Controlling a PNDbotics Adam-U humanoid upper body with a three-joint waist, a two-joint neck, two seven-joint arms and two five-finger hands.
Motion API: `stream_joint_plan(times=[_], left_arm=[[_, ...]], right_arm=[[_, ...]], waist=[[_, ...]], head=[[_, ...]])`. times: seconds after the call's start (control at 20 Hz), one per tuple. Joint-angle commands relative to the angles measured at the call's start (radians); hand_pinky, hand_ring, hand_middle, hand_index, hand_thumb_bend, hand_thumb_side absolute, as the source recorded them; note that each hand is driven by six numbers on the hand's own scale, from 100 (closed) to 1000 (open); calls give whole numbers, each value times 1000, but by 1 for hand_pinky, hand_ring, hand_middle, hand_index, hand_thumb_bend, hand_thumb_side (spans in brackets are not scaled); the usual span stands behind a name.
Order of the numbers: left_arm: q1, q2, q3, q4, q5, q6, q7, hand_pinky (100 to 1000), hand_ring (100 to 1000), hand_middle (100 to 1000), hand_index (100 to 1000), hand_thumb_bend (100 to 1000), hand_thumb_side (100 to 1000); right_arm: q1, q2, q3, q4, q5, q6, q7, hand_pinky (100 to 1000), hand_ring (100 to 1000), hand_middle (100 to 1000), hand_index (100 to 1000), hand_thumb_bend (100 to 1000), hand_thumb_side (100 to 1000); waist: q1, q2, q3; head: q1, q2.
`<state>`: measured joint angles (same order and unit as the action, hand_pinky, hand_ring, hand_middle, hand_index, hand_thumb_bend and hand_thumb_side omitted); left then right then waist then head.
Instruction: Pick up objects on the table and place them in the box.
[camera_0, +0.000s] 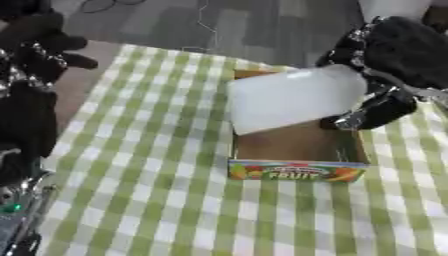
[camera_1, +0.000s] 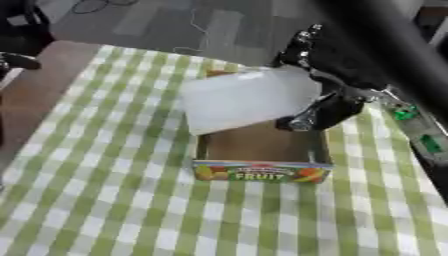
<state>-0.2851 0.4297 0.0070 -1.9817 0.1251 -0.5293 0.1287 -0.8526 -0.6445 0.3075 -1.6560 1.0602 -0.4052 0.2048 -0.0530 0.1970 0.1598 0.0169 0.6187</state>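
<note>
Risk: white translucent pouch held in my right hand, fingers curled on its 3 o'clock edge, overhangs fruit box at 9 o'clock. Early release could spill it onto desk. Left hand idle, fingers relaxed.

White pack in right hand over box

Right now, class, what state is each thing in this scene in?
White packet: held tilted over the box's far end.
Fruit box: open-topped, upright on the checked cloth.
Right robot hand: curled round the packet's edge.
Left robot hand: raised, holding nothing.
</note>
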Motion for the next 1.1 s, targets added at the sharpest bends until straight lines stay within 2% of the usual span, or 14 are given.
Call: stream_joint_plan(times=[0.05,0.1,0.15,0.2,0.25,0.3,0.35,0.4,0.55,0.6,0.65,0.8,1.1], left_arm=[[-15,20,0,-18,3,-2,-5,595,738,792,876,600,914],[-15,20,0,-18,3,-2,-6,595,738,792,876,600,914],[-15,20,0,-18,3,-2,-6,595,738,792,876,600,914],[-16,19,-1,-18,3,-2,-7,595,738,792,876,600,914],[-16,19,-1,-18,3,-2,-8,595,738,792,876,600,914],[-17,19,-2,-18,4,-2,-9,594,738,792,877,600,914],[-17,19,-3,-18,4,-3,-10,594,738,792,877,600,914],[-16,19,-4,-18,5,-3,-11,593,738,792,877,601,914],[-16,19,-7,-18,6,-3,-15,593,738,792,877,601,914],[-16,19,-7,-18,6,-3,-16,593,738,792,877,601,914],[-16,19,-6,-18,7,-3,-16,593,738,792,877,601,914],[-15,20,-6,-18,7,-4,-16,593,738,792,877,601,914],[-15,21,-4,-18,7,-4,-16,594,738,792,877,601,914]], right_arm=[[-14,-25,-17,-4,36,-17,-6,100,256,434,400,550,773],[-14,-28,-17,-8,61,-27,-10,100,369,514,461,583,832],[-13,-29,-18,-7,93,-36,-7,239,466,604,524,612,892],[-12,-28,-18,-6,122,-42,-4,272,481,619,532,616,900],[-12,-26,-19,-2,150,-45,1,555,612,739,592,643,946],[-11,-24,-19,2,175,-47,5,671,687,788,621,656,966],[-10,-22,-19,6,192,-47,7,733,727,814,641,666,980],[-9,-19,-19,9,206,-48,7,833,788,858,670,682,1000],[-7,-14,-18,11,230,-59,-9,955,850,914,707,720,1000],[-6,-14,-18,12,235,-64,-16,955,850,914,707,720,1000],[-6,-15,-18,12,239,-69,-23,992,872,937,727,753,1000],[-6,-17,-19,12,244,-81,-42,998,871,940,745,790,1000],[1,-15,-22,18,237,-83,-61,984,862,928,761,786,1000]], waist=[[2,-11,1],[1,-10,0],[1,-9,0],[0,-8,0],[0,-7,0],[-1,-6,1],[-1,-6,1],[-1,-5,1],[-2,-3,1],[-3,-3,1],[-3,-3,1],[-4,-4,1],[-6,-5,-1]], head=[[-13,-15],[-13,-15],[-13,-16],[-13,-17],[-14,-18],[-15,-18],[-17,-19],[-21,-21],[-27,-26],[-28,-27],[-27,-27],[-24,-27],[-20,-29]])
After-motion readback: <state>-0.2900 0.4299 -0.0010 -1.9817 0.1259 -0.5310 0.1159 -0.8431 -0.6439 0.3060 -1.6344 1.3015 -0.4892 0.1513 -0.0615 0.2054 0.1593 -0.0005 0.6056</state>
